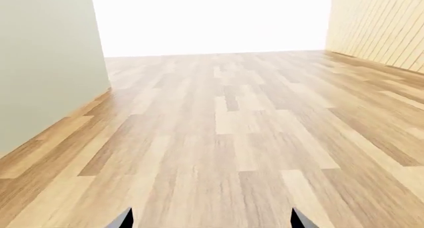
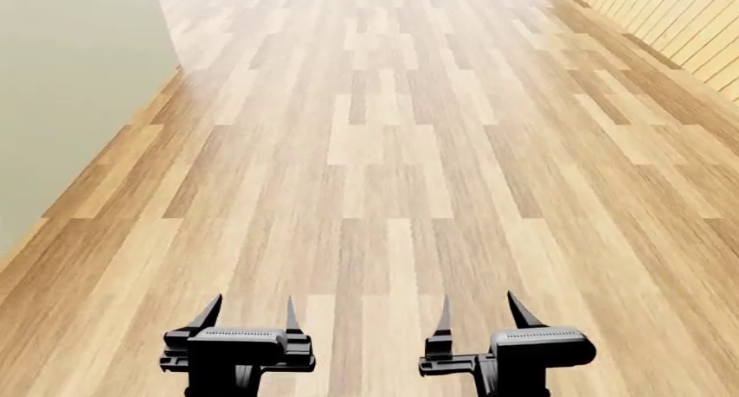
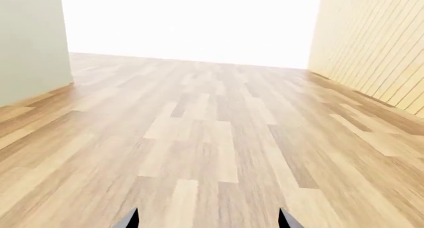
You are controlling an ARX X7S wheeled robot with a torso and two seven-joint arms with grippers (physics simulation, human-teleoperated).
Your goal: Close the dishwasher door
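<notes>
Both arms were out front and low over the floor [image 2: 382, 155], the left pincer [image 2: 247, 315] and the right pincer [image 2: 476, 312] each with fingers spread apart and nothing between them. That looked like a carry pose for driving, not for reaching: hands level, side by side, aimed straight ahead. And the dishwasher door? Nowhere in any of the three views, no black panel at all, so the robot probably had to turn or roll to find it first. The floor was pale wood planking, bare and glossy, running away to a washed-out white end. A plain sage-green wall [image 2: 69, 94] stood along the left, and a slatted light-wood wall [image 2: 681, 25] ran along the right.
</notes>
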